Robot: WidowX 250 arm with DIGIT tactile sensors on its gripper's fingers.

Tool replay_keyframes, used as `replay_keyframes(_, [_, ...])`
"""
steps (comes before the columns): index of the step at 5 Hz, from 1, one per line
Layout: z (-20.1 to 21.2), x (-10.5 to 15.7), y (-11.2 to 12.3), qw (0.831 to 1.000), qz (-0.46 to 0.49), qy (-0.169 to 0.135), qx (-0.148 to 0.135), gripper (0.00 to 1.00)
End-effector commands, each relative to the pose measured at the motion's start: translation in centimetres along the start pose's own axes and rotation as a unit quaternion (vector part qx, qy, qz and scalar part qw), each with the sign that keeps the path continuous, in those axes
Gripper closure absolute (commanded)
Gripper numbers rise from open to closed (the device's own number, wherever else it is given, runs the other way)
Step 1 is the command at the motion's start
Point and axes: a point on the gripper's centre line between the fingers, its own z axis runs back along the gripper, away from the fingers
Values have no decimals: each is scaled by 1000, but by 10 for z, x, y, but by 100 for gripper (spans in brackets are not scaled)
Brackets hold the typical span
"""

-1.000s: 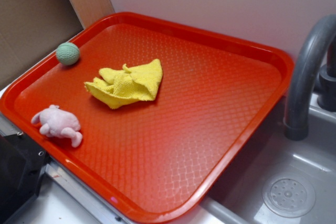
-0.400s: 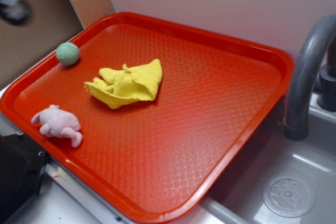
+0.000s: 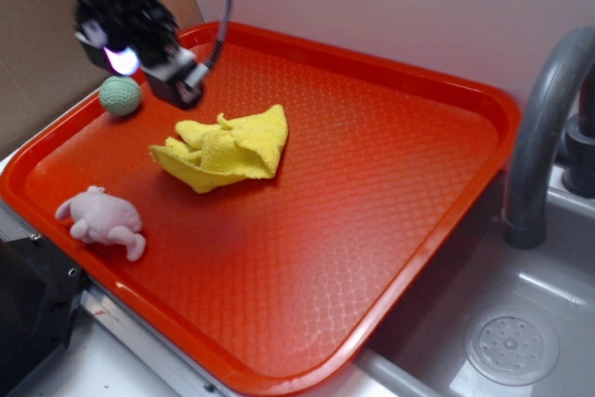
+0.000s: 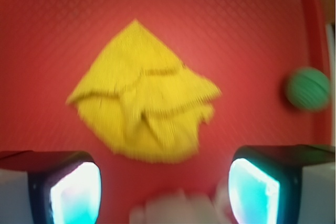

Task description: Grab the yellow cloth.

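Note:
The yellow cloth (image 3: 228, 151) lies crumpled on the left half of the red tray (image 3: 372, 192). In the wrist view the yellow cloth (image 4: 144, 106) fills the middle, ahead of my fingers. My gripper (image 3: 149, 72) hangs blurred above the tray's far left corner, up and to the left of the cloth and apart from it. The wrist view shows my gripper (image 4: 165, 190) open, its two lit fingertips (image 4: 76, 192) wide apart with nothing between them.
A pale green knitted ball (image 3: 120, 96) sits near the tray's left rim, just under the gripper. A pink plush toy (image 3: 102, 218) lies at the tray's near left edge. At the right are a grey faucet (image 3: 544, 137) and a sink with its drain (image 3: 511, 349).
The gripper has come in from the upper left and now hangs over the tray's far left corner near the ball. Cloth, ball and toy have not moved.

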Motion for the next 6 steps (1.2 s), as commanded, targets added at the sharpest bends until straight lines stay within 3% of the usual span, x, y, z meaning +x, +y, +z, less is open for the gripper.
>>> replay_keyframes(1, [-67,12,5,999,-31,-26,-36,0])
replay_keyframes(2, [-98,3,7,1000,-19,-7,-20,100])
replay_keyframes(3, [-76,5,14,1000,-13,4,-23,100])
replay_keyframes(5, [-12,-8,42,1000,16,-5,7,100])
replay_keyframes(6, [36,-23,54,997,70,-23,-16,100])
